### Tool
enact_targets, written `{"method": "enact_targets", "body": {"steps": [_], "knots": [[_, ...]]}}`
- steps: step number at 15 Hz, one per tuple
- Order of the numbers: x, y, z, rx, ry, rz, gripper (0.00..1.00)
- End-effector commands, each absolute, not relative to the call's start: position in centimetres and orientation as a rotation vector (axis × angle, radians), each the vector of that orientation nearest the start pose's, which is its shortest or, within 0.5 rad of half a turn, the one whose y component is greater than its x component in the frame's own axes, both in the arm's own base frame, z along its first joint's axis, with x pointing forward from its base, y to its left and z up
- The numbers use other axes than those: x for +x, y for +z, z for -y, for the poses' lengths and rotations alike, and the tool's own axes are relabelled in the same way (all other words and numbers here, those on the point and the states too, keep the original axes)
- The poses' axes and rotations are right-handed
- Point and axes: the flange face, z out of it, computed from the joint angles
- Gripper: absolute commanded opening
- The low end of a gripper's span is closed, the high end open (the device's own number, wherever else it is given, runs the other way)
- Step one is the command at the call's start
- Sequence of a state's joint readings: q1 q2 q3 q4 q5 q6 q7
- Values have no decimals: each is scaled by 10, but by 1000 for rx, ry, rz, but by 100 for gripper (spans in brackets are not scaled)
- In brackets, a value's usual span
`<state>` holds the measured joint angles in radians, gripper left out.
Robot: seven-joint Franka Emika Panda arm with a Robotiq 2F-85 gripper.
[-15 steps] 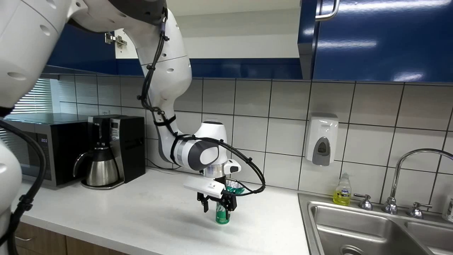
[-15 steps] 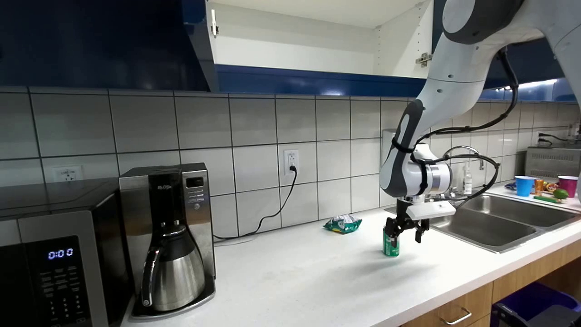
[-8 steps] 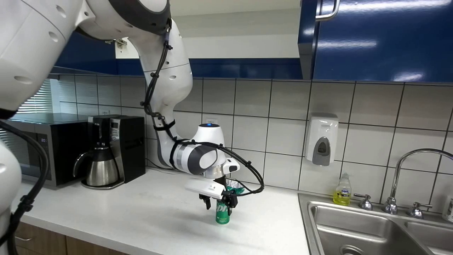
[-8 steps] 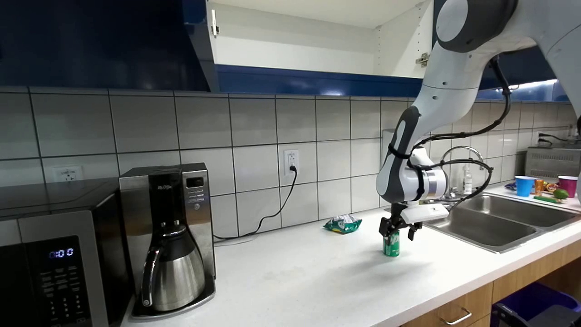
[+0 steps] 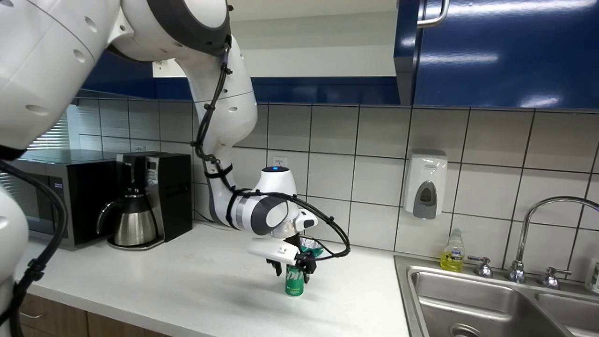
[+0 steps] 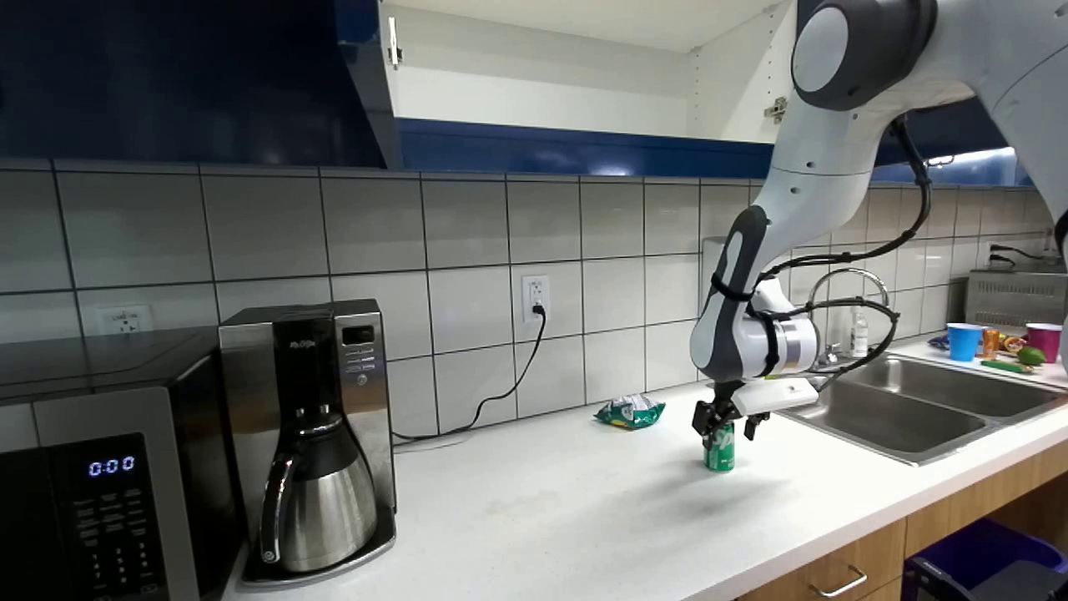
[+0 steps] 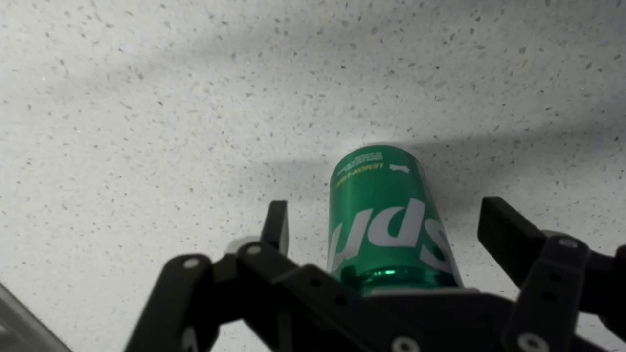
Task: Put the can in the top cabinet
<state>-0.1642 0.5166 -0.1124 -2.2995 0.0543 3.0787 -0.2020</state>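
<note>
The green can point(image 5: 294, 283) is standing upright on the white counter point(image 6: 517, 534), and the gripper point(image 7: 384, 215) is over its upper part with the fingers point(image 7: 509, 235) spread wide, one each side — in the wrist view you can see strips of counter between the can and both fingers. Can't tell if the gripper touches the can's top. The top cabinet point(image 6: 542, 92) is standing open up above, white inside. Near the tiled wall point(image 6: 467, 225) there's a green packet point(image 6: 630, 411) lying down, and further along a coffee maker point(image 6: 304, 376) right beside a microwave point(image 6: 108, 451). Other end's got the sink point(image 5: 463, 292), with a yellow bottle point(image 5: 452, 256) at its back edge — white dispenser point(image 5: 426, 164) mounted above.
</note>
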Motion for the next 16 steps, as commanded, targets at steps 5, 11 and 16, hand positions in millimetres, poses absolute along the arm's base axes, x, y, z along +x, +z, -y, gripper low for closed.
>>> {"method": "enact_targets", "body": {"steps": [5, 11, 16], "knots": [[533, 146, 156, -3218, -467, -191, 100], [539, 143, 154, -3215, -496, -188, 60], [542, 142, 151, -3208, -513, -183, 40]]}}
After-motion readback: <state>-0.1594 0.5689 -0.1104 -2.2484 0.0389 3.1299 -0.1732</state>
